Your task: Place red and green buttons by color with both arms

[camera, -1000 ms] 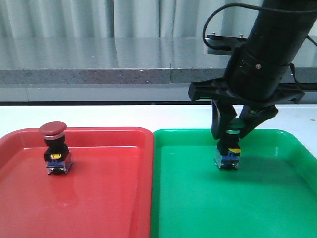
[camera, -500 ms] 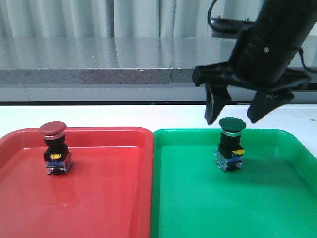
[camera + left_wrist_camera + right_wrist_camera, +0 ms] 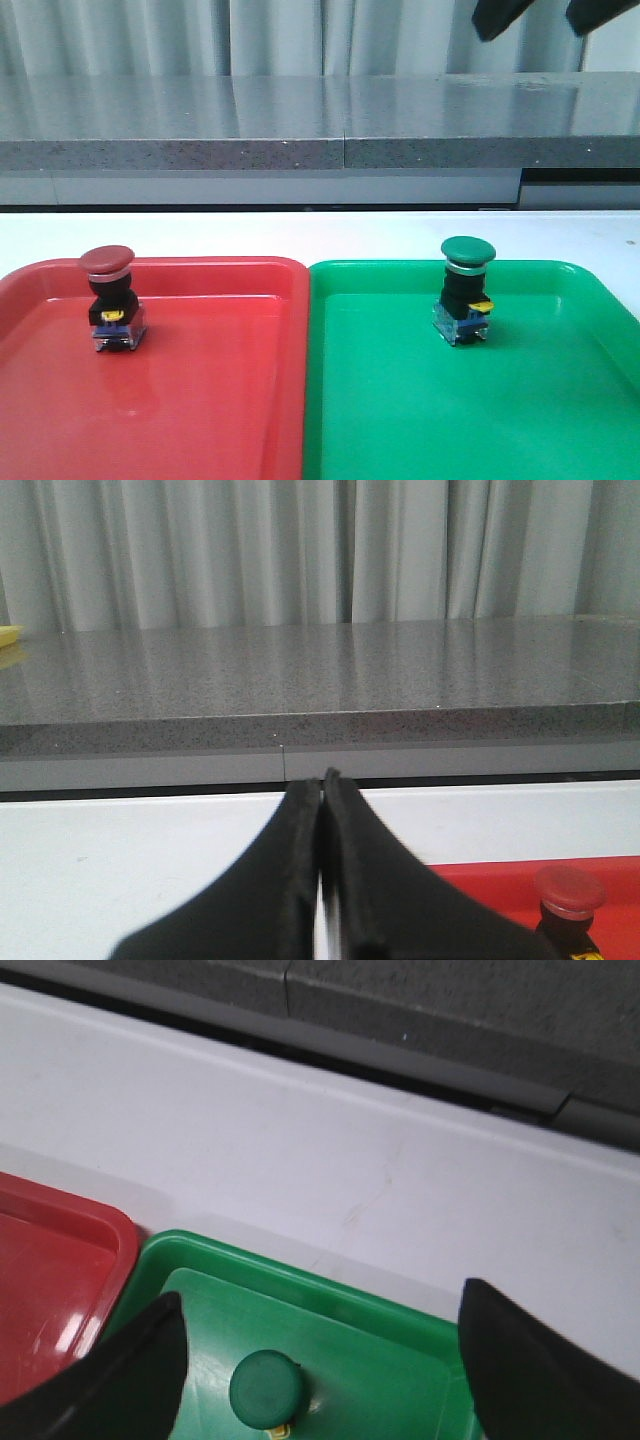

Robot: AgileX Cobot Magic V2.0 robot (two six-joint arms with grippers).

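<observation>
The red button (image 3: 110, 298) stands upright on the red tray (image 3: 220, 400), toward its back left. The green button (image 3: 466, 290) stands upright on the green tray (image 3: 400, 420), near its back middle. My right gripper (image 3: 530, 30) is open and empty, high above the green button, with only its fingertips showing at the top of the front view. In the right wrist view the gripper (image 3: 322, 1295) hangs wide open over the green button (image 3: 266, 1388). My left gripper (image 3: 322, 780) is shut and empty over the white table, with the red button's cap (image 3: 568, 890) off to one side. The left arm is out of the front view.
The two trays lie side by side, touching, on a white table (image 3: 320, 235). A grey stone ledge (image 3: 250, 125) and curtains run behind it. The green tray's rim (image 3: 330, 1282) and the red tray's corner (image 3: 60, 1260) show in the right wrist view.
My right gripper has let go of the green button, opened and risen almost out of the front view. The green button stays standing on the green tray. The red button has not moved.
</observation>
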